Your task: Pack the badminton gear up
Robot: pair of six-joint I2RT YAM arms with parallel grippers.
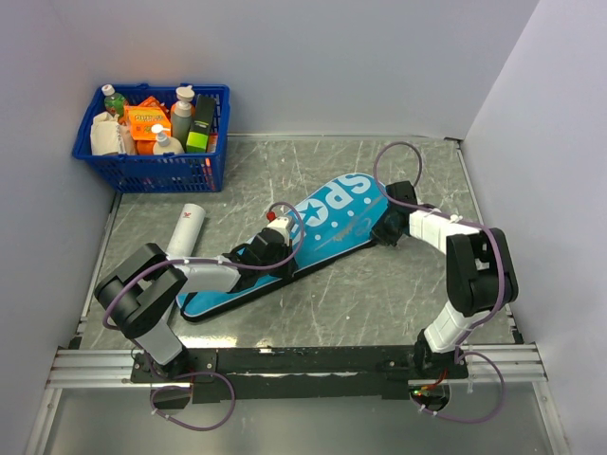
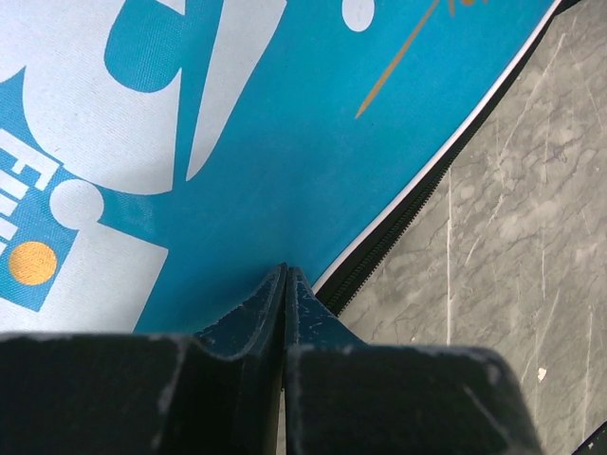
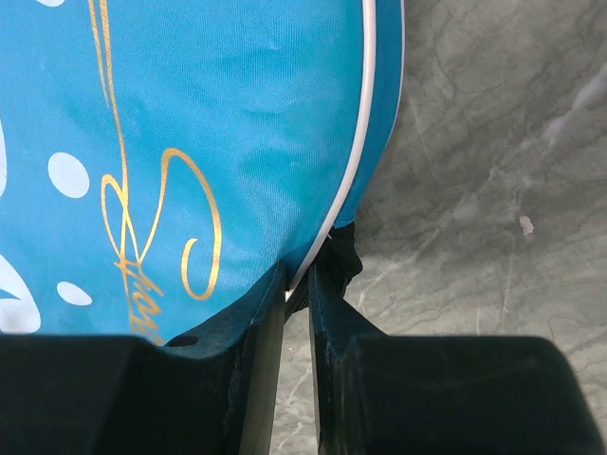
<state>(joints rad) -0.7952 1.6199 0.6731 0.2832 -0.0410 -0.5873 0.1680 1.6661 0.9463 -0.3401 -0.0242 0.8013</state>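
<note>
The teal cover [image 1: 332, 223] lettered "SPORT" lies flat and slantwise across the table, its wide end at the far right. My left gripper [image 1: 289, 256] rests on the cover's near edge around mid-length. In the left wrist view that gripper [image 2: 285, 269] is shut, tips on the teal cover [image 2: 285, 171] just inside the black zipper [image 2: 398, 232], with nothing seen between the fingers. My right gripper [image 1: 382, 230] is at the wide end's right rim. In the right wrist view this gripper [image 3: 297, 280] is slightly open on the cover [image 3: 237, 123] at its white-piped edge. A white tube [image 1: 187, 228] lies left of the cover.
A blue plastic basket [image 1: 142, 171] of bottles and boxes stands at the back left corner. Grey walls close in the table [image 1: 379, 303] at the back and on both sides. Bare marbled surface shows to the right of the cover and in front of it.
</note>
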